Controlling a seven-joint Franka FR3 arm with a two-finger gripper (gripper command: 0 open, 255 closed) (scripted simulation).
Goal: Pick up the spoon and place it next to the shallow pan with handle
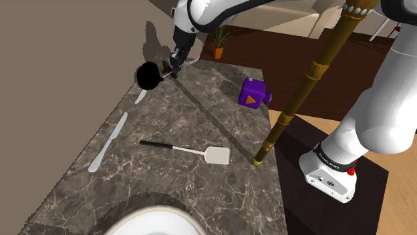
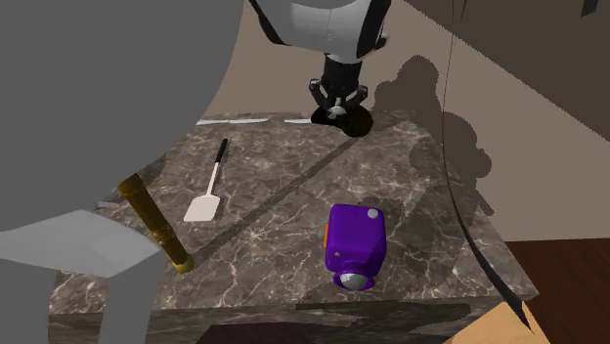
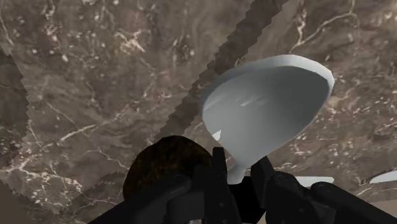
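Slipping is the first danger: the pincer [image 3: 238,169] is pinching the spoon [image 3: 267,108] at the thin neck under its bowl, so the pale, smooth spoon could turn or slide out between the fingers. In the wrist view the spoon hangs over the marble desk [image 1: 214,193], with the black shallow pan [image 3: 159,167] just beside the fingers. I judge that the placing is near. If the arm goes down carelessly, a finger may hit the pan's rim and push the pan away. If the pincer lets go too high, the spoon may bounce, roll against the pan, or end on its rim instead of beside it.
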